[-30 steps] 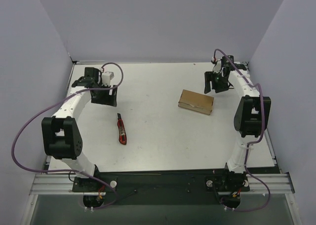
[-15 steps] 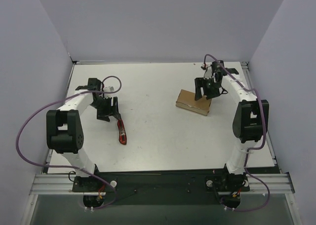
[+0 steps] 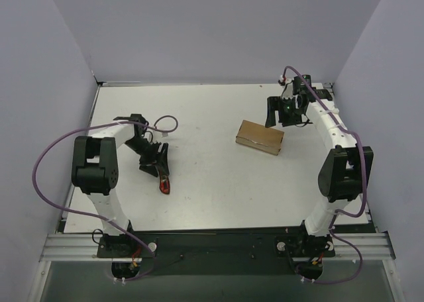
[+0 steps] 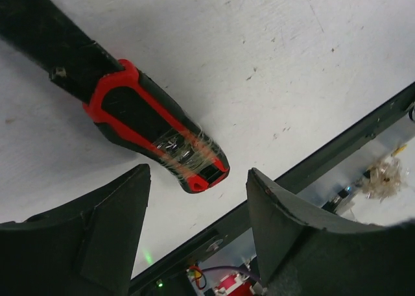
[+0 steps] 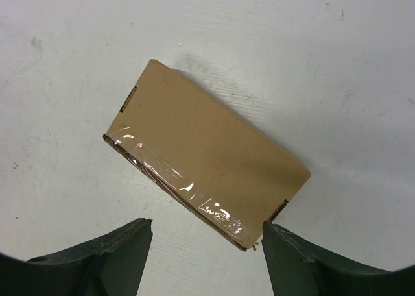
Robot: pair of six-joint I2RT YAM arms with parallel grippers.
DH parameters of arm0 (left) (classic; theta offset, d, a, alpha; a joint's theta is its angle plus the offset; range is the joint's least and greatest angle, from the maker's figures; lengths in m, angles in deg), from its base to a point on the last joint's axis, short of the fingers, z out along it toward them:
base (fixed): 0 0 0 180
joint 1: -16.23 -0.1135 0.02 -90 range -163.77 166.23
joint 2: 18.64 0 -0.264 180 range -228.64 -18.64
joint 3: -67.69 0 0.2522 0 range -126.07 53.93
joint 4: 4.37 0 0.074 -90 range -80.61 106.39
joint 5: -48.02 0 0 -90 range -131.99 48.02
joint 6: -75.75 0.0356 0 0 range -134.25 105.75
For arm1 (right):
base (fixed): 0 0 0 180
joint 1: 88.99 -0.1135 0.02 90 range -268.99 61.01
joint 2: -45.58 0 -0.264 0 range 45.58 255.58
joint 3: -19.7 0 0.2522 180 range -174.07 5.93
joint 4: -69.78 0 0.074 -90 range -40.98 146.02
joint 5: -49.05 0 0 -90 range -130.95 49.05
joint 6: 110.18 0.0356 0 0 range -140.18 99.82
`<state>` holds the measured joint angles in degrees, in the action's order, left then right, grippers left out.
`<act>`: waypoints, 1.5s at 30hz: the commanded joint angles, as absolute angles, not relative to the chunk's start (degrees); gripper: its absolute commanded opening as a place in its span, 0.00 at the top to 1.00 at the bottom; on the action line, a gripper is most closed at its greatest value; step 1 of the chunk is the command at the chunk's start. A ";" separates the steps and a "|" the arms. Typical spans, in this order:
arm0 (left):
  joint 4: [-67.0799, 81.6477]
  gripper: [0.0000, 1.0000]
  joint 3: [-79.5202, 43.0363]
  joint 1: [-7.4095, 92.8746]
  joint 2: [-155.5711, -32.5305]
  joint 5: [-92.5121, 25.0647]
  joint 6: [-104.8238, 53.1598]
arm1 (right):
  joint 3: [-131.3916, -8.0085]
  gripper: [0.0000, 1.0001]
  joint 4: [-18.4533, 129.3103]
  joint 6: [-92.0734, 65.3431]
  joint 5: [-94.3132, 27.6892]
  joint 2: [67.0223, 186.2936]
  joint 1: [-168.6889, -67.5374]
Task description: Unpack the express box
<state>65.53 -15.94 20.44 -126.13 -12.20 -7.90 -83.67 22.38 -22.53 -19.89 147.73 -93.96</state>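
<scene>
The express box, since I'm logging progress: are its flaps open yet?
No, the express box lies closed, with clear tape unbroken along its seam.

Twin arms, matching livery: left arm (image 3: 114, 209) and right arm (image 3: 319, 212) built from white tubular links and boxy matte-black joint housings. Purple cable (image 3: 36, 177) loops wide off left arm; second purple cable (image 3: 362, 176) runs along right arm. Left fingers (image 4: 91, 237), right fingers (image 5: 311, 263): broad black wedges, dull plastic. Bases bolted to black plate (image 3: 212, 241), red wiring (image 3: 134, 265) visible beneath.
</scene>
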 commanded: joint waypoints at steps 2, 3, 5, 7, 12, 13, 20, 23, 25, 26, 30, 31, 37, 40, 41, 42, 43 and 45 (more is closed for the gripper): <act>74.77 0.30 -22.96 20.45 -131.65 -7.18 5.06 | -83.80 0.30 20.78 -22.38 -19.59 144.81 -94.08; 75.74 0.29 -23.50 20.54 -132.45 -6.83 6.04 | -83.89 0.30 20.78 -22.55 -19.77 144.54 -94.00; 77.94 0.28 -25.43 21.33 -134.65 -6.57 8.67 | -83.89 0.30 20.78 -22.99 -20.47 144.11 -94.08; 78.82 0.28 -26.66 22.47 -135.71 -6.13 9.56 | -83.54 0.29 20.87 -23.34 -20.82 143.14 -94.00; 78.64 0.28 -31.05 29.58 -137.38 -6.04 14.04 | -81.09 0.29 20.60 -24.48 -21.88 140.59 -94.00; 79.25 0.27 -31.93 30.11 -137.56 -6.39 14.92 | -80.82 0.28 20.43 -24.57 -21.88 140.33 -94.00; 87.52 0.27 -31.07 24.33 -132.82 -8.14 24.66 | -80.90 0.28 20.43 -24.84 -21.27 141.02 -93.91; 83.06 0.33 -27.73 22.47 -129.66 -13.30 25.82 | -81.87 0.28 20.95 -24.58 -20.91 142.08 -94.08; 77.17 0.48 -24.32 23.17 -127.55 -16.04 26.00 | -82.57 0.28 21.13 -24.31 -20.74 142.52 -94.08; 75.32 0.53 -23.51 23.52 -127.11 -18.32 25.65 | -83.35 0.28 21.22 -24.22 -20.56 143.13 -94.17; 67.33 0.69 -20.43 25.11 -126.84 -22.72 22.58 | -84.68 0.28 21.22 -23.70 -20.39 144.01 -94.96; 66.18 0.70 -19.73 25.81 -126.40 -23.52 21.88 | -84.68 0.28 21.22 -23.70 -20.39 143.93 -95.05; 59.23 0.70 -11.82 29.85 -122.27 -26.78 22.04 | -81.96 0.28 21.57 -23.61 -20.04 142.79 -96.10; 57.55 0.70 -9.18 33.71 -119.90 -26.52 22.40 | -80.99 0.28 21.48 -23.17 -19.77 142.52 -96.37; 57.38 0.70 -8.74 35.72 -119.29 -25.99 22.40 | -80.82 0.28 21.57 -22.99 -19.60 142.61 -96.46; 57.29 0.70 -8.30 36.96 -118.06 -25.38 22.49 | -80.55 0.28 21.48 -22.64 -19.51 142.52 -96.37; 57.20 0.70 -8.04 38.02 -117.44 -24.50 22.66 | -80.38 0.28 21.48 -22.55 -19.51 142.61 -96.46; 56.76 0.71 -7.42 41.88 -116.04 -24.23 23.10 | -79.85 0.28 21.48 -22.46 -19.07 142.78 -96.37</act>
<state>60.57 -8.49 36.44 -120.03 -25.84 21.69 -80.81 22.18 -23.25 -20.46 143.84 -96.23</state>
